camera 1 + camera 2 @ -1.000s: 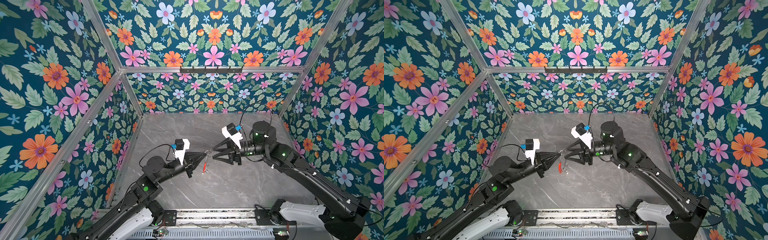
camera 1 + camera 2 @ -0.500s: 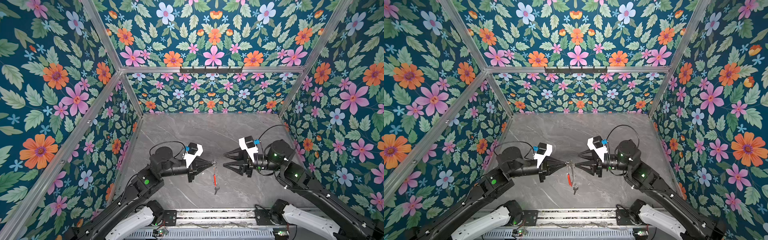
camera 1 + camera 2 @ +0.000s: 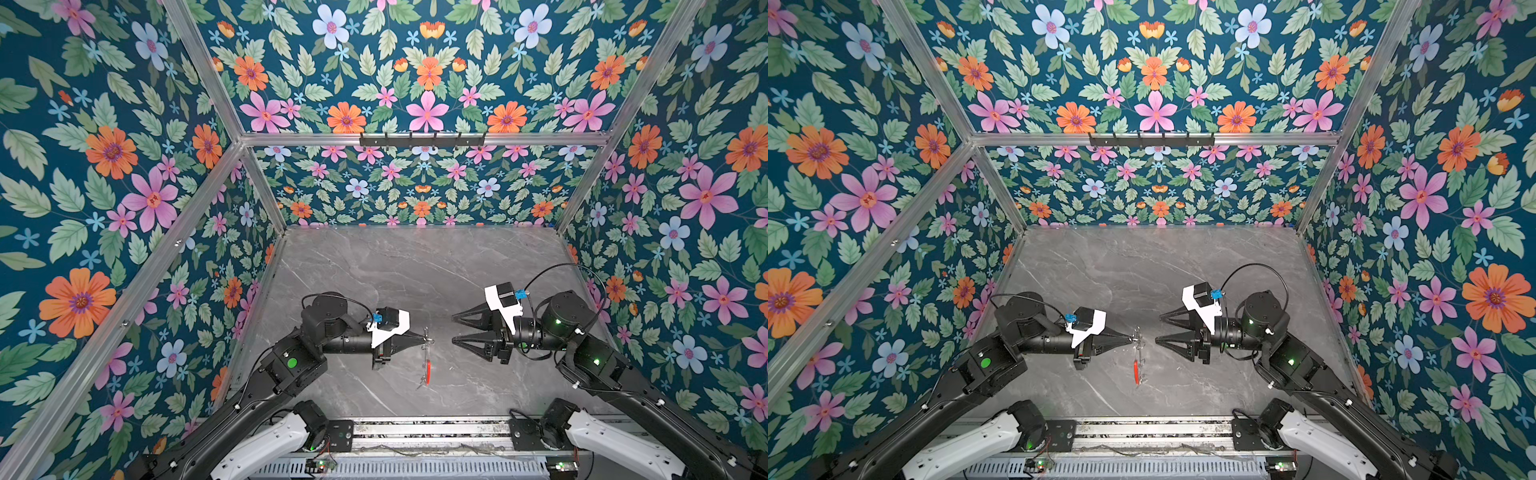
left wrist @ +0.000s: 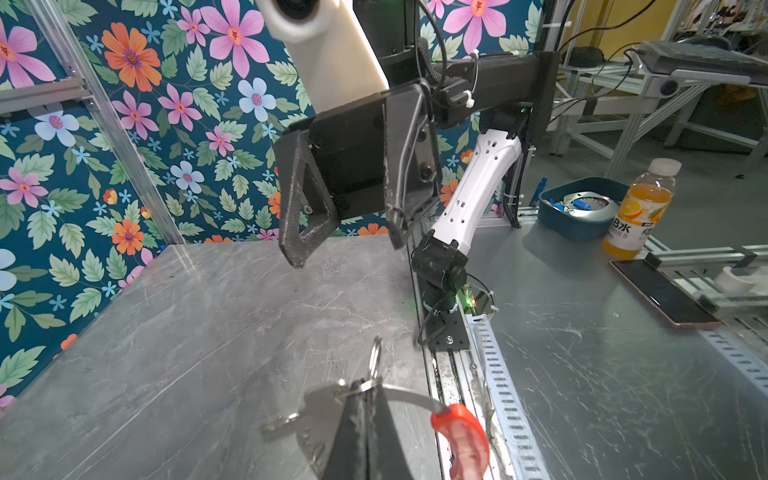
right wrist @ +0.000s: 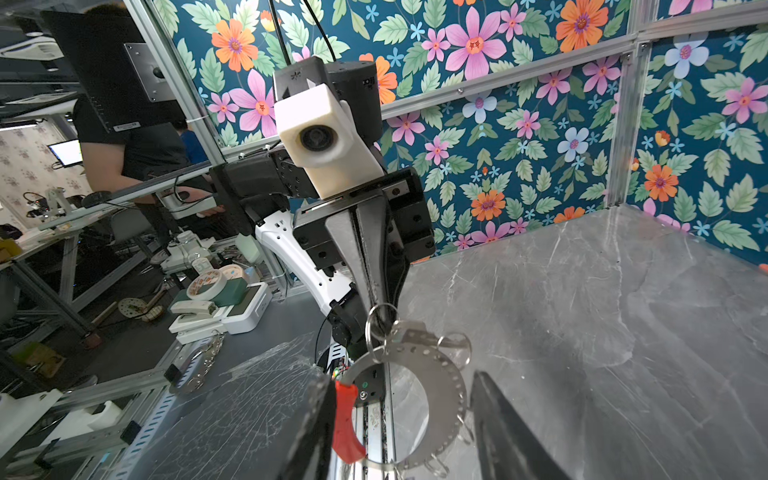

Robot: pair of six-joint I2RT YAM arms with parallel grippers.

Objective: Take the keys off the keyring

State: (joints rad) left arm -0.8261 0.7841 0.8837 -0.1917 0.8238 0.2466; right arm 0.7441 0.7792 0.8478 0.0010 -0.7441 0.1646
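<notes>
We see both top views evenly and brightly lit, with only soft, faint shadows under the arms on the grey table (image 3: 415,270). In both wrist views straight frame rails bow toward the edges. In the left wrist view pale glare streaks the table, and the keyring (image 4: 457,432) close to the lens is soft, as it is in the right wrist view.

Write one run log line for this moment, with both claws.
left claw: shut on keyring | right claw: open, apart | keyring: hanging above table
</notes>
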